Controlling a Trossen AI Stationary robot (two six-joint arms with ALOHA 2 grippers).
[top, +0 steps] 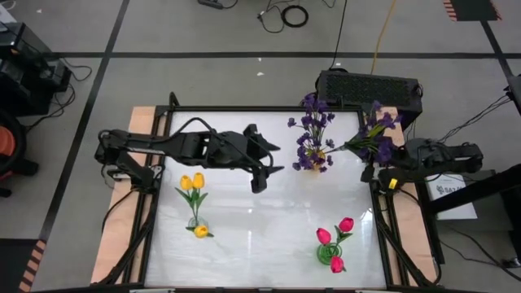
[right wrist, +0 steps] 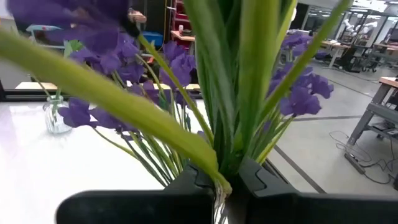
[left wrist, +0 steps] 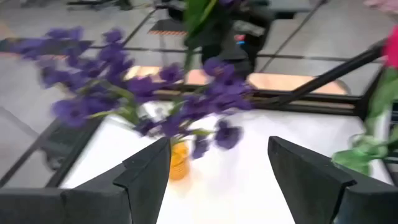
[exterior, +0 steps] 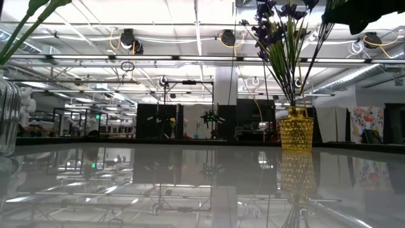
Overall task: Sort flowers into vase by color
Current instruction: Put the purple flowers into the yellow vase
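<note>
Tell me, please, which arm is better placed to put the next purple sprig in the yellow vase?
Right: its gripper already clamps a purple sprig beside the yellow vase; the left gripper is open, empty.

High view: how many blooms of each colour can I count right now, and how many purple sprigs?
Yellow tulips: 3
Pink-red tulips: 3
Purple sprigs: 2, one in the yellow vase, one held by the right gripper
Total: 8
</note>
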